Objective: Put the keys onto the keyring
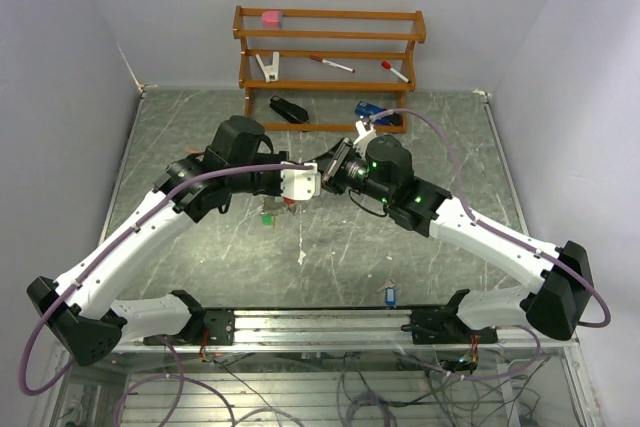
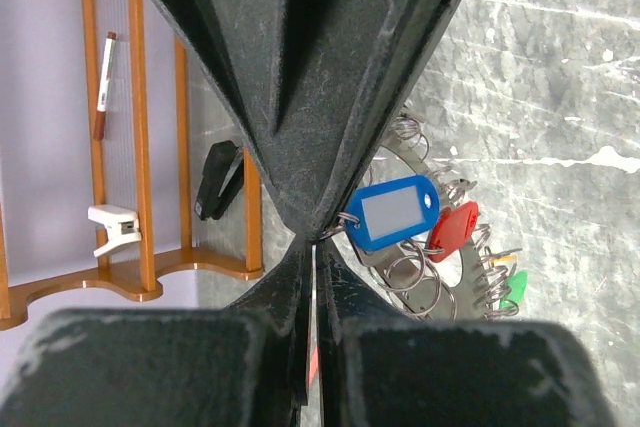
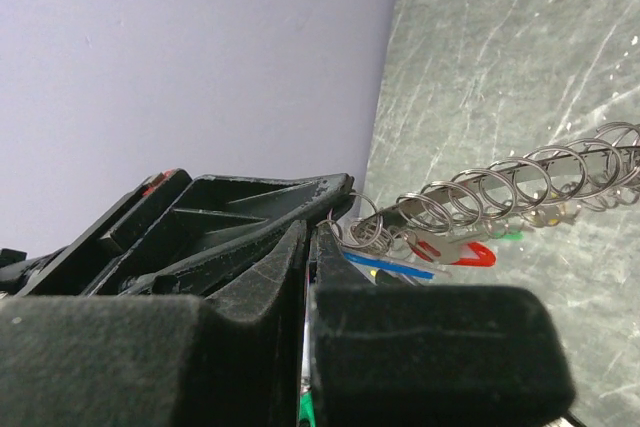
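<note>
1. Nearest me in the overhead view, one of the keys [image 1: 390, 295], blue-headed, lies loose on the table [image 1: 320, 282]. It sits at about 5 o'clock from the table's middle, close to the near edge. Neither wrist camera shows it.
2. At the middle, the left arm [image 1: 130, 247] and the right arm [image 1: 500, 237] meet tip to tip. From overhead they cover nearly all of the keyring, and only a green tag [image 1: 267, 217], a red tag and a bit of its band peek out at 7 o'clock from the meeting point.
3. The left wrist camera fills that in. The left gripper [image 2: 315, 247] is closed to a hairline slit with a sliver of red inside. I cannot tell what it pinches.
4. Just off those tips, toward 3 o'clock, a blue tag [image 2: 393, 212] and then a red tag [image 2: 455, 229] hang from small split rings.
5. The right wrist camera shows the right gripper [image 3: 312, 237] squeezed just as narrow. It sees the keyring [image 3: 500, 187] edge-on, as a band threaded with wire loops running toward 2 o'clock. The band's near end is at the fingertips, but I cannot tell whether they actually grip it.
6. Farthest off, at 12 o'clock, stands a wooden rack [image 1: 330, 35]. A black stapler [image 1: 289, 109] and a blue-and-black stapler [image 1: 368, 112] lie just behind its lowest front rail.
</note>
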`<state>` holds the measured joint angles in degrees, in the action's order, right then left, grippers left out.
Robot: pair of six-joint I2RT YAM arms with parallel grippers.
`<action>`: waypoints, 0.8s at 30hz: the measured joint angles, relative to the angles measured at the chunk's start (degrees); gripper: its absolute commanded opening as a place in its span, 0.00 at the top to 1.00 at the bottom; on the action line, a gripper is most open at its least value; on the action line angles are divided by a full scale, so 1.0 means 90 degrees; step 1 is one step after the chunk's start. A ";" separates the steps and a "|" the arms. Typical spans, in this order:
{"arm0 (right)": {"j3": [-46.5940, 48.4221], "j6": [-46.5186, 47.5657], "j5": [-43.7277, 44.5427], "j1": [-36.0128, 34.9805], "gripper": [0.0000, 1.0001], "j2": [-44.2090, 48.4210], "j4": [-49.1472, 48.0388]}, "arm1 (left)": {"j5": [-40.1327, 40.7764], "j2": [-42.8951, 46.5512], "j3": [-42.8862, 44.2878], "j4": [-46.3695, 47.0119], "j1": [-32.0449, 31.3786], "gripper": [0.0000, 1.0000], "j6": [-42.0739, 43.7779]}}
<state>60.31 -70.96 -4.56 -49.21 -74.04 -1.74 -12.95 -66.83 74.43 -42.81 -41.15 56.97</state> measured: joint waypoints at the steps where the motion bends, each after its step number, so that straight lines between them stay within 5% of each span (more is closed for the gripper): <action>1: 0.0000 -0.0017 0.0019 0.0000 1.00 0.0000 -0.0044 | 0.0012 -0.0005 0.0027 0.0002 0.0000 0.93 -0.0036; 8: 0.0000 -0.0070 0.0231 0.0005 1.00 0.0000 -0.0294 | 0.0029 -0.0005 0.0257 0.0002 -0.0007 0.90 -0.0350; 24: -0.0002 0.0007 -0.0318 0.0437 1.00 -0.0068 -0.0396 | -0.0134 0.0376 0.0121 0.0338 -0.0066 0.66 -0.0466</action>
<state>60.29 -70.89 -7.42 -45.28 -74.65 -5.30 -14.15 -63.44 75.53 -39.77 -41.74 52.77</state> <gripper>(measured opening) 0.006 0.325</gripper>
